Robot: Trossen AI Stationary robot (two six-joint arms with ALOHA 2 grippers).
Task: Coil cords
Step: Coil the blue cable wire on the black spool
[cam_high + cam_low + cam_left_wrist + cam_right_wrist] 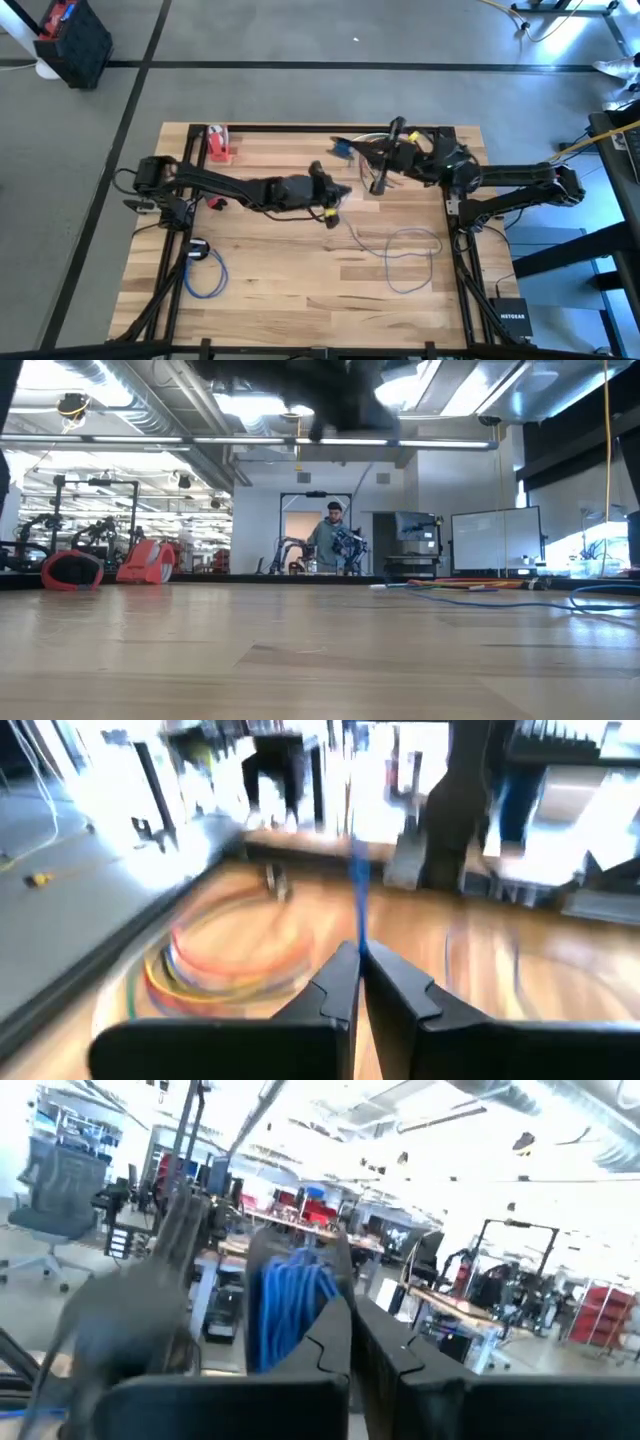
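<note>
Midway, by the look of it. Left gripper near table centre, fingers pinched on a blue cord running away toward the far edge. Right gripper at far right, raised, closed around a bundle of blue loops. Another blue cord already coiled near left. Tail of the held blue cord loose near right, uncoiled. Red, orange, yellow coils at far edge. Still to do: finishing the blue one.
</note>
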